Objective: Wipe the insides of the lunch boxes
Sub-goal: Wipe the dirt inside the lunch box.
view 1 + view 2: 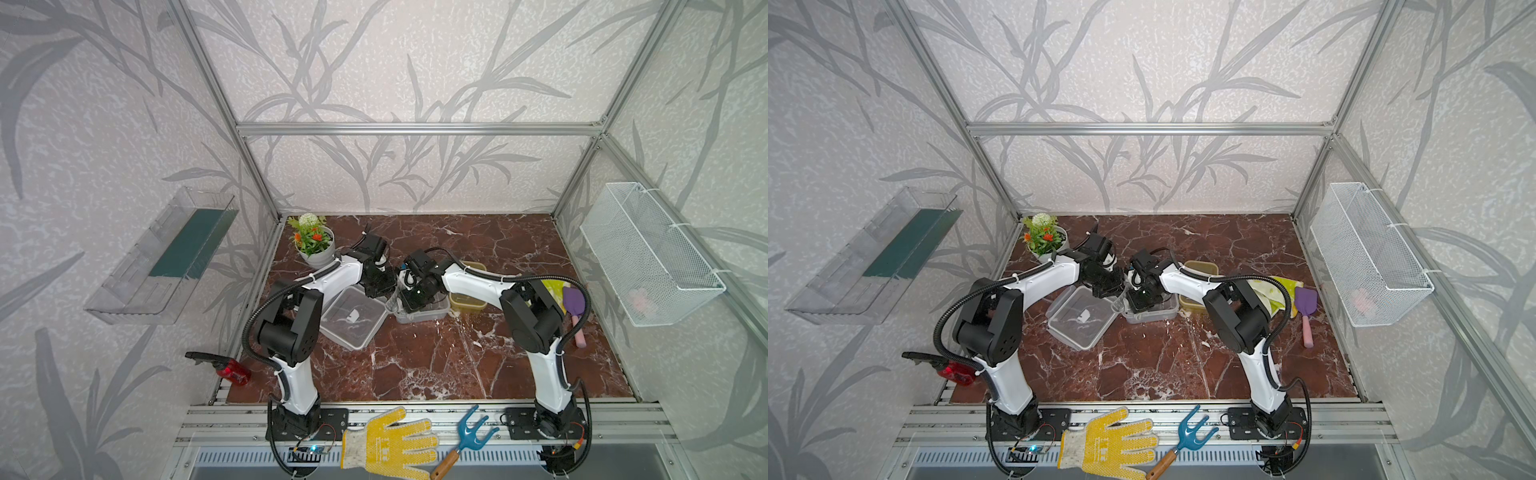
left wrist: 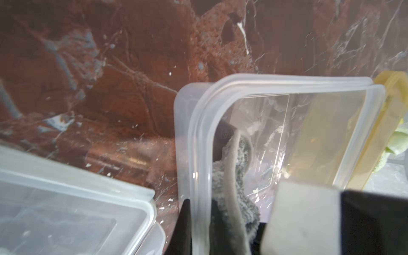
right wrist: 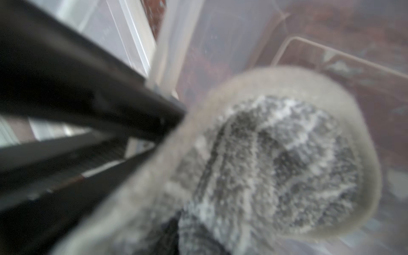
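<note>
The clear greyish lunch box stands open at the middle of the marble floor in both top views, also. Its lid, with a white sticker, lies just to its left. My left gripper is shut on the box's side wall, one black finger outside and one inside. My right gripper reaches down into the box, shut on a grey fluffy cloth; the cloth hides its jaws. The smaller amber lunch box stands right beside the clear one.
A flower pot stands at the back left and a red spray bottle at the front left. A yellow-green rag and purple scoop lie to the right. Wall tray, wire basket, glove and rake sit around the edges.
</note>
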Robot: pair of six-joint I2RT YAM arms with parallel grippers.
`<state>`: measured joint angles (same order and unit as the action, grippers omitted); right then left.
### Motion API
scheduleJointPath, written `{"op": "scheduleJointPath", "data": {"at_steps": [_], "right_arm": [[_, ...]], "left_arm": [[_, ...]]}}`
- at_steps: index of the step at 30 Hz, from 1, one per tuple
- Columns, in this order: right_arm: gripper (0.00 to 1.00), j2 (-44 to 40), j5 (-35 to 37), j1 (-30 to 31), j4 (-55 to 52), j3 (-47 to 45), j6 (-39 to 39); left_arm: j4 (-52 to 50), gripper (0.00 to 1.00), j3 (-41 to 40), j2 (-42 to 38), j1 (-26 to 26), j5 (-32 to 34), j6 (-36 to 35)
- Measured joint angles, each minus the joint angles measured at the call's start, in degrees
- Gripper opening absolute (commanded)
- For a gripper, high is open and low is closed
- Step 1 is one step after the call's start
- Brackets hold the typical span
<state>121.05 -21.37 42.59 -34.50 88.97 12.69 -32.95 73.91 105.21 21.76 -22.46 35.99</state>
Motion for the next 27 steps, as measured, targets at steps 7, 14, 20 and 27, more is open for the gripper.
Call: {"op": "scheduleJointPath", "data": {"at_steps": [7,14,20,27], "right_arm": [[0.0,0.0,8.5,0.5,-8.6,2.4,-5.9],[0.0,-0.3,19.6,0.5,-17.0,3.3,-11.5],[0.0,-0.3,31.2,1.3,-21.5,5.2,-15.2],[0.0,0.6,45.1,3.4,-22.7,7.9,-16.7]], "left_arm": [[-3.1,0.1,1.1,0.0,0.2,2.7,-2.0],[-4.3,0.1,2.0,0.3,0.2,4.3,-3.5],[-4.2,0.09,3.0,0.7,0.5,4.3,-4.1],[-2.4,0.09,3.7,1.4,0.5,4.4,-4.1]]}}
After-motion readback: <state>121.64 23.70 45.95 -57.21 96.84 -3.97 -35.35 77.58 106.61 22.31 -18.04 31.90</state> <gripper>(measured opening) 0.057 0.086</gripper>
